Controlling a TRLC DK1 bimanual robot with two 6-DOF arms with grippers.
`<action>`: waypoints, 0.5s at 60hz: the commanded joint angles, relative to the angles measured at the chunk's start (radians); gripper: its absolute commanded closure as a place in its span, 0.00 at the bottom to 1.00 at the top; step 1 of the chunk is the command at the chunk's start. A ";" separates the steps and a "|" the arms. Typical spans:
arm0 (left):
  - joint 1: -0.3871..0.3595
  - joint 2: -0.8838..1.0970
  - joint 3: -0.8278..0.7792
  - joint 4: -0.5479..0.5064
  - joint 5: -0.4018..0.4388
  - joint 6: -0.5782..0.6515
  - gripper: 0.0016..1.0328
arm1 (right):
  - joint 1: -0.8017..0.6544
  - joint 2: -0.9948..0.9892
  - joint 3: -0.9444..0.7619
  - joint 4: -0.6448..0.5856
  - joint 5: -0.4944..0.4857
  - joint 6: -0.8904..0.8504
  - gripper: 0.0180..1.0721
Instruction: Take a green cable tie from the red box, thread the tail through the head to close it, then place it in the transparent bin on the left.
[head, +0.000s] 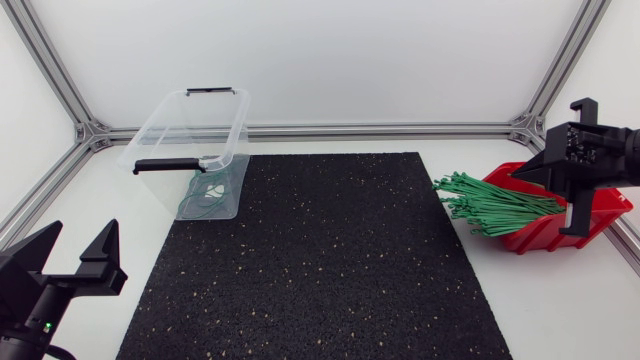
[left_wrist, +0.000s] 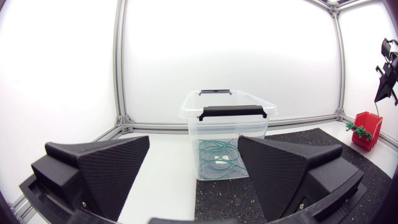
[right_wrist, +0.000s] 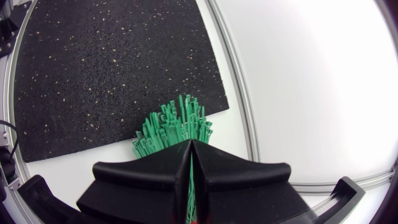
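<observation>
Right gripper (right_wrist: 190, 144) is being held directly over the red box (head: 545, 237), with its fingers squeezed down to a thin slit. A green cable tie (right_wrist: 189, 186) is being seen in that slit, so it is being judged as pinched from both sides. Whether only one tie is caught is not being resolved.

The bundle (head: 495, 205) is being carried by the red box: tails inside, heads fanned out over the box's rim. Its long axis is running from the box toward the black mat (head: 320, 260). The ties are thus lying under and ahead of the right gripper. A pull-out is being judged cleanest straight up or along that axis.

Left gripper (head: 80, 240) is being parked well apart from the red box, past the mat's opposite side, spread wide with nothing between its fingers. The right arm is being rated the nearer one.

The transparent bin (head: 190, 150) is sitting across the mat from the red box.

Counts:
- One red box, one bin, one mat and two grippers are being counted.
- Bundle ties are too many to count.
- Closed loops (head: 203, 195) in the bin are several, number unreadable.
</observation>
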 joint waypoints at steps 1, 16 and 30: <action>-0.005 -0.004 -0.041 -0.013 -0.003 -0.017 0.04 | 0.012 -0.036 0.062 -0.041 -0.020 0.040 0.95; -0.005 -0.004 -0.041 -0.013 -0.003 -0.017 0.04 | 0.115 -0.105 0.187 -0.145 -0.020 0.158 0.95; -0.005 -0.004 -0.041 -0.013 -0.003 -0.017 0.04 | 0.237 -0.117 0.315 -0.187 -0.015 0.375 0.94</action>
